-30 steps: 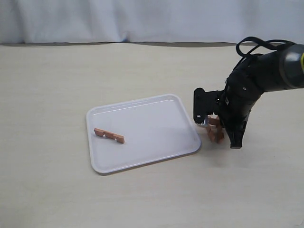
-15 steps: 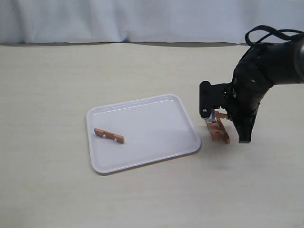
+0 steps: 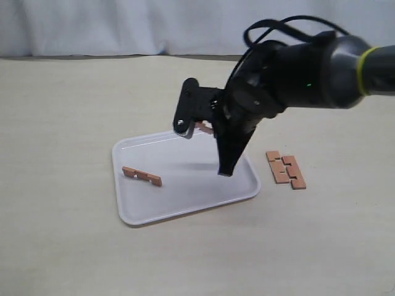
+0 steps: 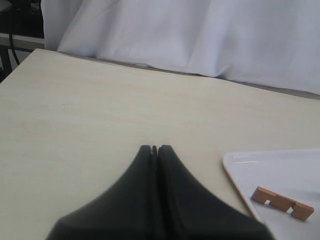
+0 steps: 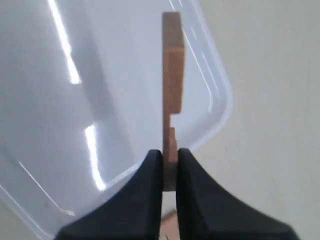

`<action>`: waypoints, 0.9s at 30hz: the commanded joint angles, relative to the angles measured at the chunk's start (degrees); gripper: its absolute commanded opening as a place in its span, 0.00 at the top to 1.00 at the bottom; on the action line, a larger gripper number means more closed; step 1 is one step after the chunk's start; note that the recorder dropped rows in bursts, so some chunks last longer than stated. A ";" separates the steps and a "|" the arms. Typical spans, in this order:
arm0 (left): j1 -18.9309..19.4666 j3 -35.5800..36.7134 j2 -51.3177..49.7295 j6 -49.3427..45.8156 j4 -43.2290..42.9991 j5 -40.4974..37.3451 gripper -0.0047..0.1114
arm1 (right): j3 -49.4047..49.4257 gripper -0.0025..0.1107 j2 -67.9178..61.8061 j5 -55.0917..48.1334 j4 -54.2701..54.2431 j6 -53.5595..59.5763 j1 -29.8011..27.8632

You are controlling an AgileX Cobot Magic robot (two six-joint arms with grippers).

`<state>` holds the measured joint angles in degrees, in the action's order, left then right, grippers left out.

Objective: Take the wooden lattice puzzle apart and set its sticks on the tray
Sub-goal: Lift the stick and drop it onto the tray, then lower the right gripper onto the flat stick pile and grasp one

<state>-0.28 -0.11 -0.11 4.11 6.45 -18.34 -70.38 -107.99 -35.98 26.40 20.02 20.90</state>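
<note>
The white tray [image 3: 203,191] lies mid-table with one notched stick [image 3: 141,176] on its left part. My right gripper [image 3: 207,128] hangs above the tray's far right part, shut on one end of another reddish-brown stick [image 3: 202,127]. In the right wrist view that stick [image 5: 173,75] juts out from between the fingertips of the right gripper [image 5: 169,152] over the tray [image 5: 75,125]. The rest of the lattice puzzle [image 3: 286,169] lies flat on the table right of the tray. My left gripper [image 4: 154,148] is shut and empty, over bare table near the tray's corner [image 4: 231,161] and the lying stick [image 4: 282,203].
A white curtain [image 3: 154,24] hangs along the far table edge. Bare beige tabletop [image 3: 62,123] surrounds the tray except for the puzzle pieces on its right. The right arm [image 3: 308,68] reaches in from the right above the table.
My right gripper has risen from the puzzle beside the tray and swung left over the tray, carrying one stick. The remaining puzzle pieces stay flat on the table.
</note>
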 commanded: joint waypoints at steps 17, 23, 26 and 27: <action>-0.42 0.11 0.11 0.20 0.03 0.64 0.96 | -6.99 0.58 -7.81 0.31 -3.02 -23.30 6.62; -0.42 0.11 0.11 0.20 0.03 0.64 0.96 | -6.99 0.56 -2.63 -6.89 -3.44 -23.17 5.52; -0.42 0.11 0.11 0.20 0.03 0.64 0.96 | -6.99 0.56 0.25 -10.59 -5.73 -22.96 2.19; -0.42 0.11 0.11 0.20 0.03 0.64 0.96 | -6.99 0.56 0.95 -11.78 -6.85 -22.73 0.87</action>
<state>-0.28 -0.11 -0.11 4.11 6.45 -18.34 -77.17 -109.65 -44.10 21.81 -2.77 25.18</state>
